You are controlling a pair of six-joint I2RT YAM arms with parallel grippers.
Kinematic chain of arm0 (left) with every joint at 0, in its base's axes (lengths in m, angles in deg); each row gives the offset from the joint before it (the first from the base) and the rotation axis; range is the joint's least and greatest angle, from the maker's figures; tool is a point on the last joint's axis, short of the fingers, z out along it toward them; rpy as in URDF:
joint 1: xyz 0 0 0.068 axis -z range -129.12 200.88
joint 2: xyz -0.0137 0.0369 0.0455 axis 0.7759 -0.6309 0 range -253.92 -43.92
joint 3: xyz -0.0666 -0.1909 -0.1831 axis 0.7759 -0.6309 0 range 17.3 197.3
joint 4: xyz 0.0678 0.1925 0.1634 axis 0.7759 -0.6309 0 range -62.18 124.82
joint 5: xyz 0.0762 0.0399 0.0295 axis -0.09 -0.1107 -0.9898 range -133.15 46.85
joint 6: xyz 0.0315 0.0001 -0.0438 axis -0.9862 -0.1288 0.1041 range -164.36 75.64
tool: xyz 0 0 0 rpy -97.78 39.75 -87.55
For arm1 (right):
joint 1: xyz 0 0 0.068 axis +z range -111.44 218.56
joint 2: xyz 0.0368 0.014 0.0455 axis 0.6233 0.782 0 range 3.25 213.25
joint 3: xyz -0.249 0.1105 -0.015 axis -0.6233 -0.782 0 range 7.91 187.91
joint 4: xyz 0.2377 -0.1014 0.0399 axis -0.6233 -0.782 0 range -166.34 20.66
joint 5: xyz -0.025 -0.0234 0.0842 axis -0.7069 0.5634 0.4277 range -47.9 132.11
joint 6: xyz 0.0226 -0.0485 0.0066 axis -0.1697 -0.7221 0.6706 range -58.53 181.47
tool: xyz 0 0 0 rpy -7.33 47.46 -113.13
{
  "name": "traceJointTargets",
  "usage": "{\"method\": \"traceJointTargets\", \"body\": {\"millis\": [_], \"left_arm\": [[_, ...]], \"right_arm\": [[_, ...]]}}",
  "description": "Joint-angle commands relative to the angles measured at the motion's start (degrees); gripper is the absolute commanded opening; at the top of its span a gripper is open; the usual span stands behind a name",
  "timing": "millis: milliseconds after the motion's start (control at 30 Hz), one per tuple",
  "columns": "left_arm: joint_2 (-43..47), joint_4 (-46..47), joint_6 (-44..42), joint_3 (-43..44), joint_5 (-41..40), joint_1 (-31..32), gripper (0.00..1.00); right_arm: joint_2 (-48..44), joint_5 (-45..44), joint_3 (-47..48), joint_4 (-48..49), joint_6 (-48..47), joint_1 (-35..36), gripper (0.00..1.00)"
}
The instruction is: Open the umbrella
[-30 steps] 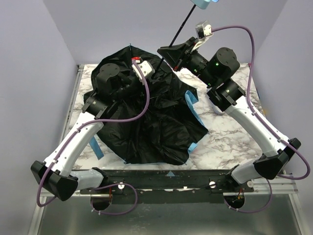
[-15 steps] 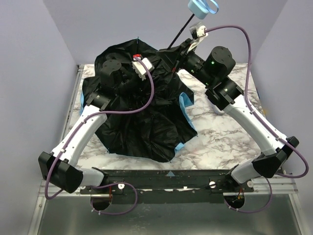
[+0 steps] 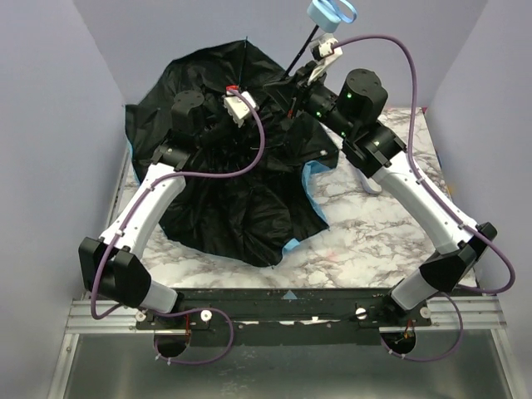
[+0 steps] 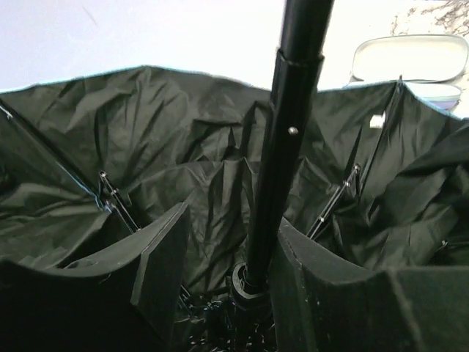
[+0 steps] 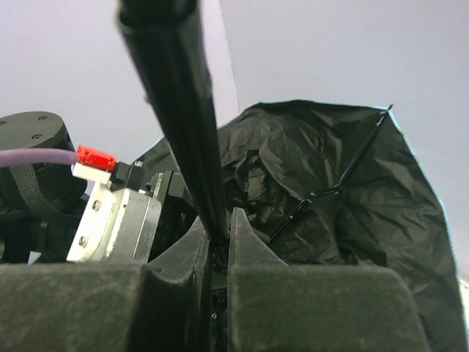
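Top external view: the umbrella [image 3: 216, 191] fills the upper left and centre, black inner side facing up, partly spread over the marbled bench [image 3: 374, 224].
Canopy edge: a sky-blue rim [image 3: 314, 179] shows just right of centre, lying on the bench.
Shaft [image 4: 289, 132]: thin and black, slanting from the canopy's middle toward the upper right.
Handle [image 3: 331, 12]: light blue, at the top edge right of centre, raised above the bench.
Left tool [image 4: 231, 227]: jaws partly apart, one finger on each side of the shaft low down by the hub, with a clear gap on the left side, so it is not pinching.
Right tool [image 5: 218, 235]: fingers closed tight on the thin shaft, farther up toward the handle.
Ribs [image 4: 117, 202]: thin metal struts fan out under the wrinkled black cloth.
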Motion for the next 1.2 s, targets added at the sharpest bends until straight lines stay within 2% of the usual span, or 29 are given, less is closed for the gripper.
{"method": "traceJointTargets", "body": {"millis": [0,200,367,467,500,600,667,767,867,933,1000,1100,1167], "left_arm": [[-4.1,-11.5,-8.4,-2.4,-7.8,-5.7,0.42],[-3.9,-10.4,-12.6,-2.8,-6.8,-6.7,0.36],[-5.6,-10.1,-12.8,-1.1,-6.2,-9.1,0.28],[-5.2,-8.7,-11.5,0.5,-4.4,-10.5,0.12],[-4.8,-8.4,-11.1,1.1,-3.3,-10.6,0.03],[-2.2,-6.5,-10.3,2.7,-1.3,-10.5,0.00],[-1.4,-6.3,-8.9,5.9,-0.4,-10.5,0.00],[-1.1,-8.3,-6.6,12.7,0.7,-10.6,0.00],[-0.3,-8.8,-6.8,17.8,2.0,-10.6,0.00],[0.2,-10.1,-8.7,20.9,2.6,-10.5,0.00],[1.2,-10.3,-12.3,22.4,2.8,-10.6,0.00],[3.6,-8.9,-21.8,21.1,1.6,-10.6,0.00],[5.9,-7.6,-29.2,18.3,0.8,-10.6,0.00]], "right_arm": [[-5.8,0.8,10.3,14.4,1.9,-0.2,0.00],[-6.0,1.0,10.8,14.9,1.8,-0.2,0.00],[-6.1,1.3,11.6,14.8,1.9,-0.3,0.00],[-7.3,1.6,8.8,14.4,1.9,-0.2,0.00],[-7.7,1.7,7.1,14.3,1.9,-0.2,0.00],[-10.5,3.3,-0.6,14.2,0.5,-0.2,0.00],[-12.7,4.3,-6.6,14.2,-0.5,-0.3,0.13],[-15.8,4.6,-14.9,12.0,-2.0,-0.2,0.46],[-19.2,3.6,-21.4,8.3,-2.4,-0.3,0.70],[-21.5,4.1,-25.1,5.1,-5.0,-0.3,0.79],[-23.1,-0.2,-26.7,0.6,-5.1,-0.8,0.84],[-23.3,-4.3,-25.2,-4.2,-4.9,-4.7,0.85],[-22.6,-3.7,-22.0,-6.3,-4.1,-9.6,0.86]]}}
